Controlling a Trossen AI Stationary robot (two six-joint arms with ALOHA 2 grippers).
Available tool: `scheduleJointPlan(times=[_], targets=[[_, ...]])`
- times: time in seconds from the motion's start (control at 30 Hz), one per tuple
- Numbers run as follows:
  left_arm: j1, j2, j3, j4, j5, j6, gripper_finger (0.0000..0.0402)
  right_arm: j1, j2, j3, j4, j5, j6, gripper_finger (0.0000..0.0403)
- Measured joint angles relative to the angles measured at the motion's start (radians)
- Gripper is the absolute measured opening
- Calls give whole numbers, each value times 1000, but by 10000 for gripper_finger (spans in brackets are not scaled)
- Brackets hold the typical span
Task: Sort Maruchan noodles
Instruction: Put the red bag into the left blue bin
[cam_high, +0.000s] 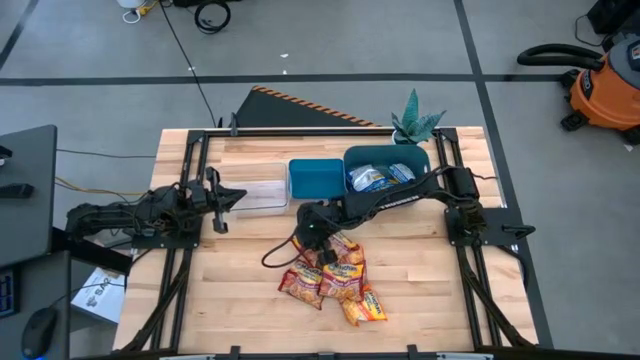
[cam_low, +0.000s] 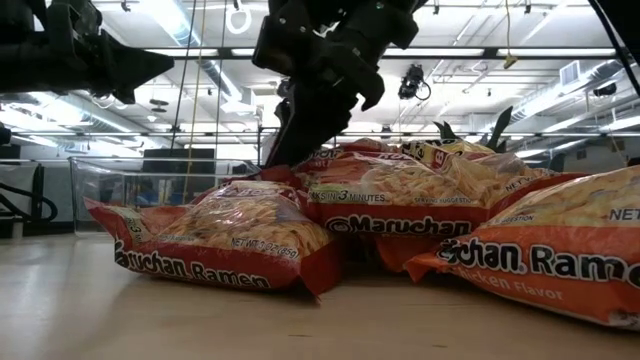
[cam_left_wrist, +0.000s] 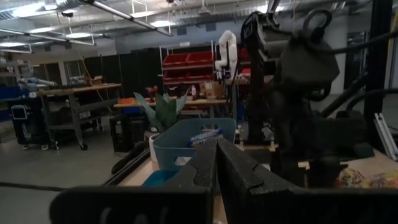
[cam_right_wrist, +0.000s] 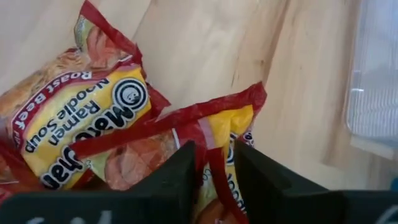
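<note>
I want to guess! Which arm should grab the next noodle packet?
The right arm. Its pincer already sits over the noodle pile, pinching a red packet edge. The left pincer waits shut beside the clear bin.

left fingers (cam_left_wrist: 217, 163) pressed together | blue bin (cam_left_wrist: 186, 140) beyond, packet (cam_left_wrist: 204, 135) inside | plant (cam_left_wrist: 163, 111) behind

Right arm: reached leftward from its base at the table's right side, stretched across toward the table's middle, wrist bent down.
Right gripper (cam_high: 312, 236): low at the table's middle, fingers (cam_right_wrist: 180, 171) narrowly parted, nipping the red edge of a Maruchan noodle packet (cam_right_wrist: 217, 134).
Left arm: folded at the table's left side, held above the table.
Left gripper (cam_high: 232, 197): pointed right, fingers (cam_left_wrist: 245, 180) pressed together, holding nothing.
</note>
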Motion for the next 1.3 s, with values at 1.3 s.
scheduleJointPlan(times=[1.3], targets=[[0, -1, 0, 1, -1, 0, 18, -140, -36, 331, -273, 693, -402, 8]])
